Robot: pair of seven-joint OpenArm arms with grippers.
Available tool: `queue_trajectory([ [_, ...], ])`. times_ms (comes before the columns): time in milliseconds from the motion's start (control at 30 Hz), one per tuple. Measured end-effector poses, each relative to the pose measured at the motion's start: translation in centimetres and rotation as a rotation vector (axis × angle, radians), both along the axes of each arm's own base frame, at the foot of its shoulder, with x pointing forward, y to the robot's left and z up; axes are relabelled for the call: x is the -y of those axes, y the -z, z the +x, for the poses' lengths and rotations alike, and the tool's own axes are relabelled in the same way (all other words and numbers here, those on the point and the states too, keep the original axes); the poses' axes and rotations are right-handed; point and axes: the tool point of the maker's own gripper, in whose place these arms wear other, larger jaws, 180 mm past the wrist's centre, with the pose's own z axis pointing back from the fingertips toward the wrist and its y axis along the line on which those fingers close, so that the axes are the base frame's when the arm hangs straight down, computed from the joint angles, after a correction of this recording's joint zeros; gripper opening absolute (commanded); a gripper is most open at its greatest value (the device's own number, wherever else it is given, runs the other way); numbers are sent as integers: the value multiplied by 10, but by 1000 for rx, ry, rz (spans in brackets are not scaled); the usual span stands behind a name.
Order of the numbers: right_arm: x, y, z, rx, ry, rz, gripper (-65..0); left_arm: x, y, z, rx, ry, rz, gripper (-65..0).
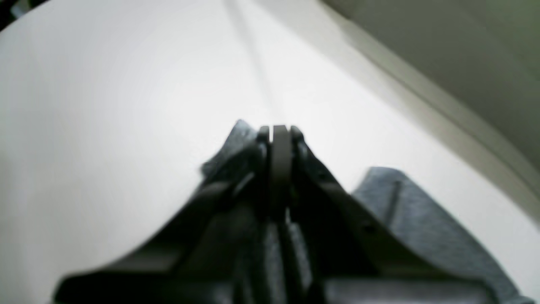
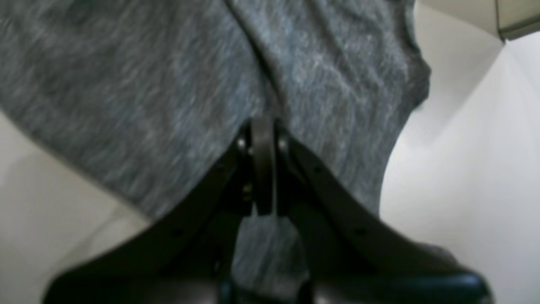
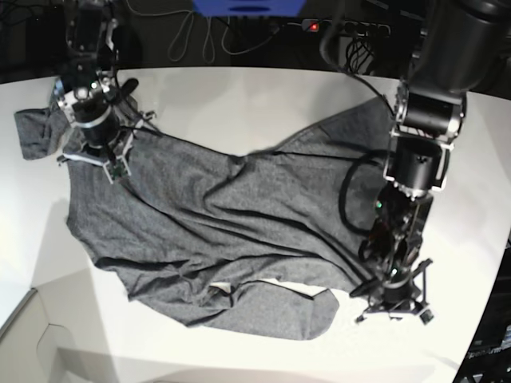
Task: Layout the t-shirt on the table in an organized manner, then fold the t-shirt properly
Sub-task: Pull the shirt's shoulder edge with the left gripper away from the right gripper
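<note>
The t-shirt (image 3: 215, 231) is a dark heather-grey jersey knit, soft and flecked with lighter threads, plain with no print. It lies spread across the middle of the table (image 3: 239, 100), a smooth white top with a curved edge. The cloth is not flat: long creases run diagonally through it, a ridge rises near the centre, and the near hem curls over itself into a rounded lobe. One sleeve sticks out at the far left; the far right corner reaches up toward the left arm.

In the base view the right gripper (image 3: 97, 152) sits at the far left of the shirt, by the shoulder beside that sleeve. Its black, matte fingers are pressed together, and the right wrist view shows grey knit (image 2: 168, 97) running beneath and beyond the tips (image 2: 262, 139), with cloth passing between the finger bases; the jaws are clamped on the t-shirt.

The left gripper (image 3: 393, 291) stands at the near right, at the shirt's edge. In the left wrist view its fingers (image 1: 279, 135) meet with no gap, and grey cloth (image 1: 413, 211) shows on both sides of them, so it too pinches the t-shirt's edge above bare white tabletop (image 1: 105, 126).
</note>
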Motion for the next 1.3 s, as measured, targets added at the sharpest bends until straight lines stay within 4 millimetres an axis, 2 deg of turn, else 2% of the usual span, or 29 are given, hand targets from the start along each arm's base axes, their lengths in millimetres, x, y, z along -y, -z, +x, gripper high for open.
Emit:
queue_trajectory([
  [133,-28,-7,-13,18,-11,62,-650,7,-6,17,-20,-12,-13,-550],
  [200,-40,-4,-24,-4,-24,76,-650,10,-8,23,-27,-20,-12,-516],
  [333,-60,8,-38,-80,-65,76,-650,10,4,18,-54,-23,-14,-513],
  [400,-84,9,-39,-107,-129,74,-650,14,5,17,-56,-14,-28,-513],
  [500,-135,-6,-35,-69,-248,134,-650,21,-10,19,1,2,-39,-513],
  [567,-152,-12,-30,-56,-292,152,-650,23,-18,13,49,24,-35,-513],
  [667,-146,-13,-25,-54,-284,124,-650,12,-7,-13,50,28,-22,-513],
  [767,-135,-13,-19,-53,-268,97,-650,24,12,-41,-1,84,-67,-513],
  [867,-121,-17,-10,-32,-246,77,-650,39,7,-64,12,123,-164,-512],
  [967,-97,-21,-1,-16,-200,43,-650,30,1,-99,21,119,-221,-512],
  [1067,-79,-25,7,0,-153,20,-650,34,28,-151,-79,119,-303,-511],
  [1167,-75,-28,10,15,-131,40,-650,38,43,-199,-166,133,-355,-511],
  [1300,-73,-20,2,-36,-199,4,-650,30,63,-232,-263,120,-371,-511],
])
